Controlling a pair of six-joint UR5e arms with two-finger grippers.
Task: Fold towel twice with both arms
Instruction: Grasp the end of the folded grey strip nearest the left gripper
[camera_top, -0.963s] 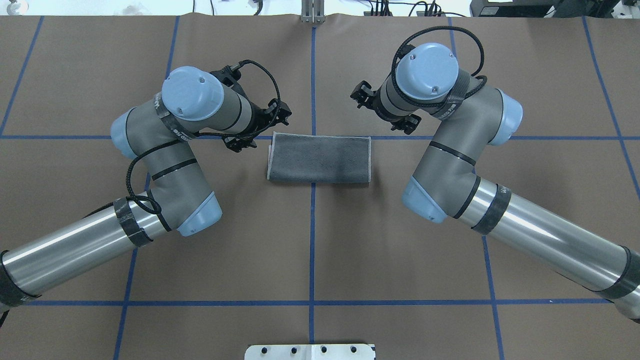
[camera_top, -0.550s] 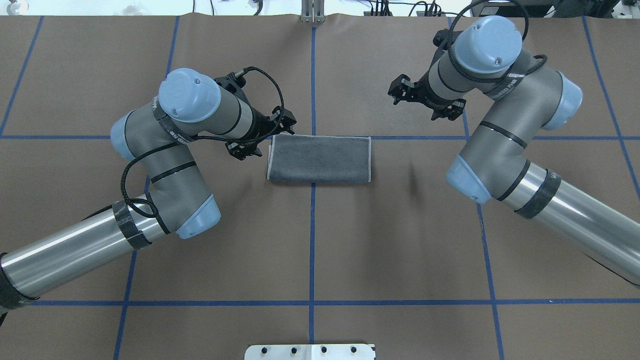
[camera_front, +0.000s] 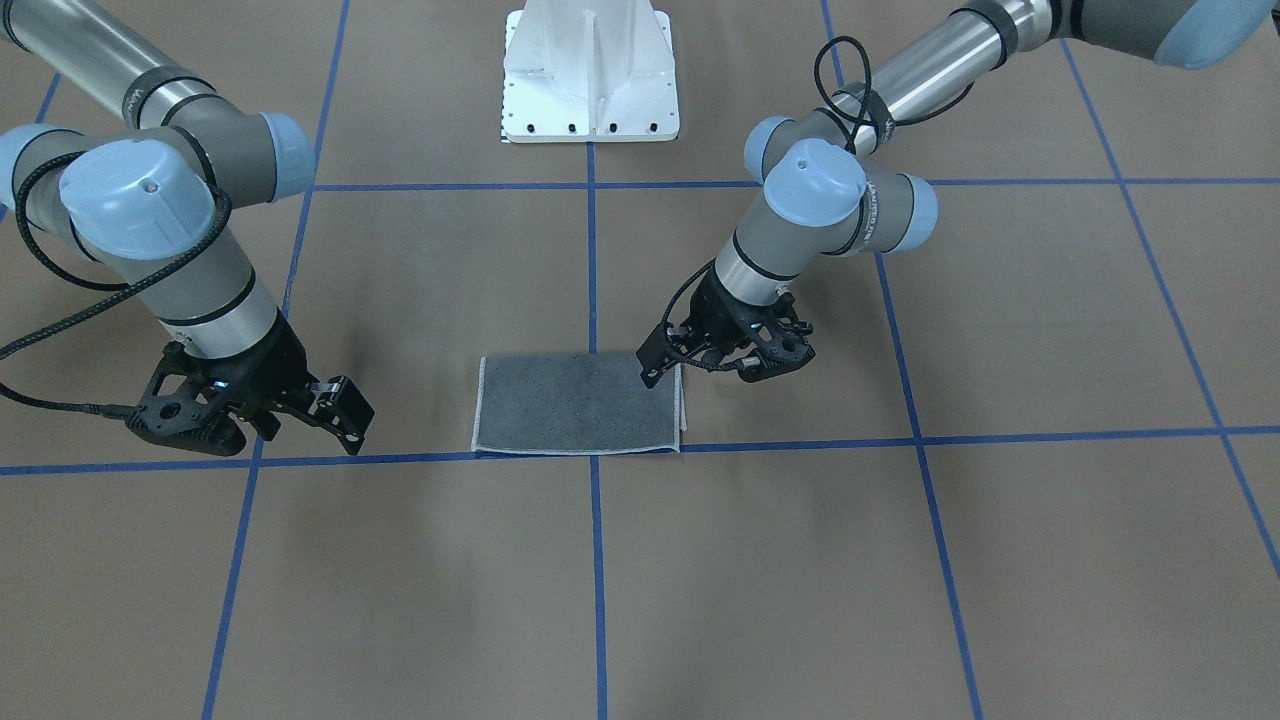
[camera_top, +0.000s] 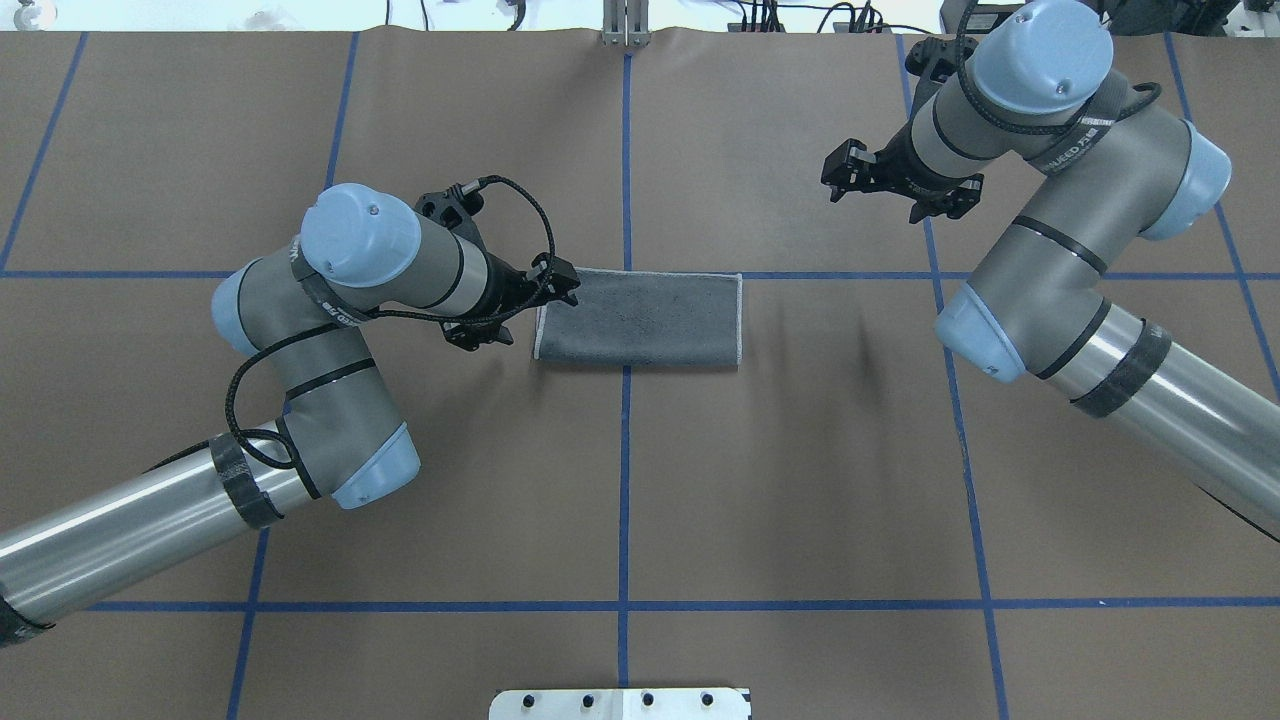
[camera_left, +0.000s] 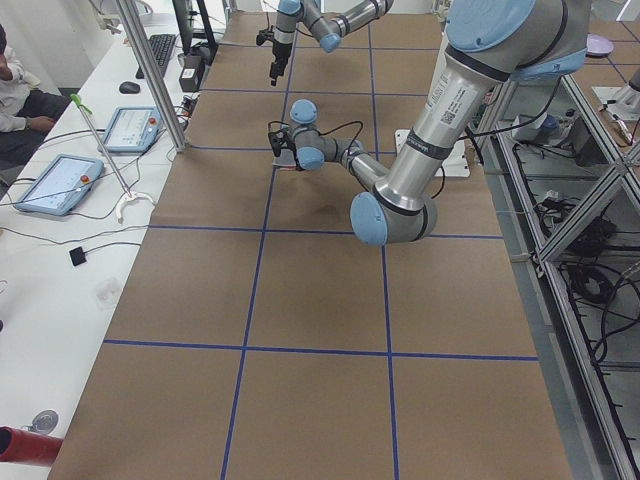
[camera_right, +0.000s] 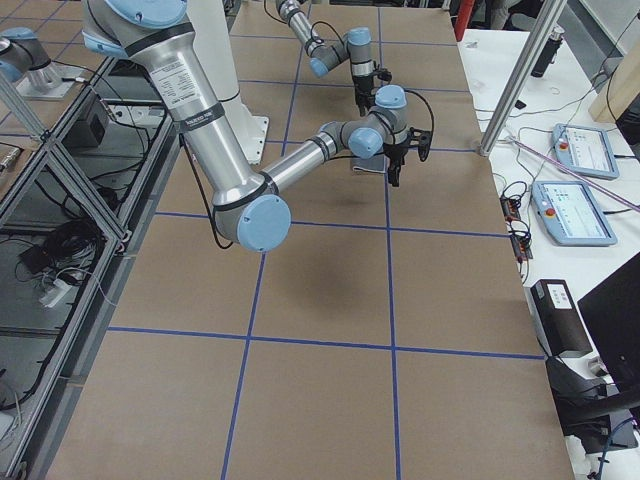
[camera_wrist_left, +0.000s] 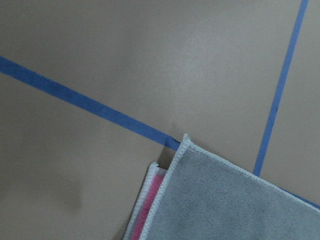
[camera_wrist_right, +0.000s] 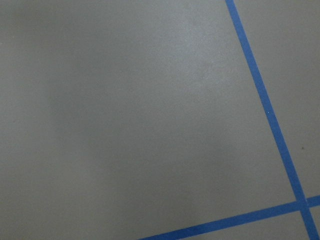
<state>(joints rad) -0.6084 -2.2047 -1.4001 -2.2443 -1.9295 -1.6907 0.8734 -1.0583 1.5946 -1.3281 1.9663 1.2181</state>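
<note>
The towel lies flat on the desk, folded into a long rectangle with its dark grey face up and light stitched edging round it. Its far long edge runs along one of the blue tape lines.

My left hand sits low at the towel's short end on my left. The fingers are spread apart and hold nothing. One finger is over the towel's far corner at that end, and the other is out past the edge above bare desk. I cannot tell whether the near finger touches the cloth. Through my left wrist camera I see that same corner from close up. The grey top layer sits slightly askew, so a strip of the pink face and the edging of the lower layer show beside it.

My right hand is raised off the desk, well apart from the towel and beyond its other short end, farther out from me. Its fingers are also spread wide and empty. Beneath it my right wrist camera shows only brown desk and crossing tape lines.
</note>
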